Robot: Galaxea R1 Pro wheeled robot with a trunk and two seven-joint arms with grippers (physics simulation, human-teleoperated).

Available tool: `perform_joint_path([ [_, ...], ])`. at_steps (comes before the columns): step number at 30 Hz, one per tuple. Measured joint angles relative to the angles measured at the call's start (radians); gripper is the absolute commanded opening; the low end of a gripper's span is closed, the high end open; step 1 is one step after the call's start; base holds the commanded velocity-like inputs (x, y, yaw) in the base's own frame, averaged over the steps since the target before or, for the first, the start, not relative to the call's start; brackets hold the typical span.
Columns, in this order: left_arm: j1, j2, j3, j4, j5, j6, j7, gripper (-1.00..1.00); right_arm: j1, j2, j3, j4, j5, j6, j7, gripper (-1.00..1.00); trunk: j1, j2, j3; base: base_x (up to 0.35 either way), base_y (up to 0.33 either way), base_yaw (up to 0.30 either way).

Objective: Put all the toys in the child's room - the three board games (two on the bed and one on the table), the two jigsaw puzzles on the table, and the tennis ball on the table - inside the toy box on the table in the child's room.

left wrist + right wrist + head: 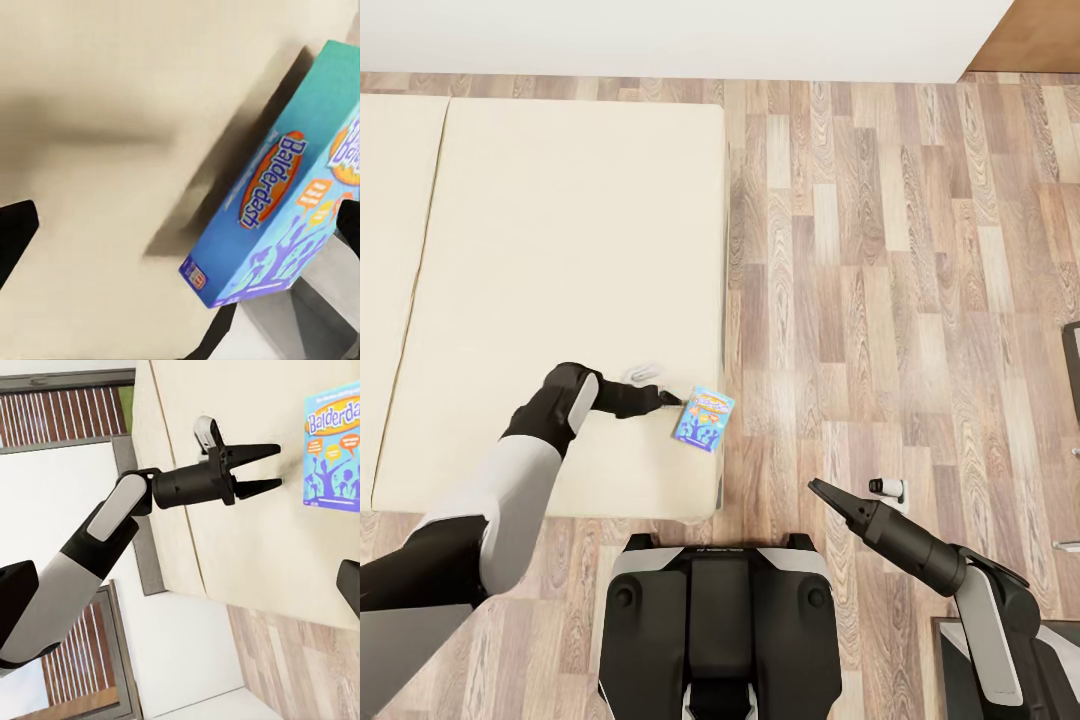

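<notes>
Right gripper (818, 487) hangs over the floor (920, 300) just off the robot's front, idle. In the head view its fingers read as one closed point, but the fingertips at the right wrist view's edges sit far apart; cannot tell its opening.

Left gripper (274, 469) is out over the bed (560, 250), jaws parted to a moderate V, empty, tips just beside the blue game (703, 418). The game lies flat near the bed's corner, close to the edge facing the floor.

Step in hand, as judged: grasp the blue game. To do it well:
- bring the jaws to straddle the box's near edge, one finger above and one below; the mattress blocks the lower finger, so a nudge toward the bed edge to gain overhang may help
- avoid pushing it right off the corner
- close only once the box sits deep between the fingers

Hard to make out:
- the left wrist view is blurred, and its frame cuts the game (277, 195) off
- whether the tips already touch the box
</notes>
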Motion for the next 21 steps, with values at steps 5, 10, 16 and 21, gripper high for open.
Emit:
perform_joint_path([
  [5, 0.000, 0.041, 0.007, -0.001, 0.003, 0.002, -0.002, 1.00, 0.000, 0.000, 0.000, 0.000, 0.000, 0.000, 0.000, 1.00, 0.000, 0.000, 0.000, 0.000, 0.000, 0.000],
  [10, 0.000, 0.117, 0.013, -0.018, 0.007, 0.007, -0.078, 1.00, 0.000, 0.000, -0.001, 0.000, 0.001, 0.000, 0.000, 1.00, 0.000, 0.000, 0.000, 0.000, 0.000, 0.000],
  [16, 0.002, 0.256, 0.008, -0.028, 0.009, 0.012, -0.431, 1.00, 0.000, 0.000, -0.001, 0.000, 0.001, -0.001, 0.001, 1.00, 0.000, 0.000, 0.000, 0.000, 0.000, 0.000],
  [21, 0.023, 0.365, 0.005, -0.030, 0.003, 0.002, -0.753, 1.00, 0.000, -0.001, -0.001, 0.000, 0.001, -0.001, 0.002, 1.00, 0.000, 0.000, 0.000, 0.000, 0.000, 0.000],
])
